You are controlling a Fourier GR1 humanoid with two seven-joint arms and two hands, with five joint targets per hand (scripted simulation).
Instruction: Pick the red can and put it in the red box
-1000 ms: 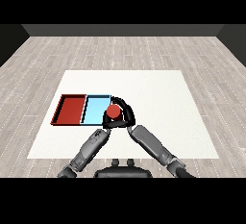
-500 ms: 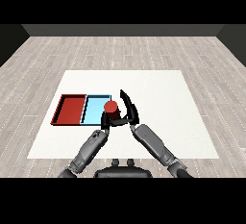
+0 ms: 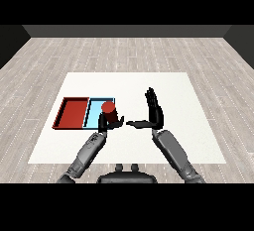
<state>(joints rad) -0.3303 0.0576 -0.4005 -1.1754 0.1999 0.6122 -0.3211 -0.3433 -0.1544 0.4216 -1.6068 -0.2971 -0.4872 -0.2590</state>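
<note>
White table (image 3: 173,91) underneath everything, wood-plank floor beyond; on the table, ahead and to the outer side of the left hand, two shallow trays side by side: red tray (image 3: 72,113) farther out, light blue tray (image 3: 95,112) nearer in. Left hand (image 3: 110,122) curled round the red can (image 3: 109,111), gripping its lower half from behind, so held upright and ready to carry; can positioned at the inner edge of the light blue tray, whether lifted or resting impossible to tell. Right hand (image 3: 153,111) well apart from the can, released, fingers straight and pointing up, thumb stretched toward the left hand, holding nothing; probably drawn clear to leave the carry to the left. Can itself: small cylinder, flat red top, sides darker red; goal probably a short move outward, past the blue tray into the red.
</note>
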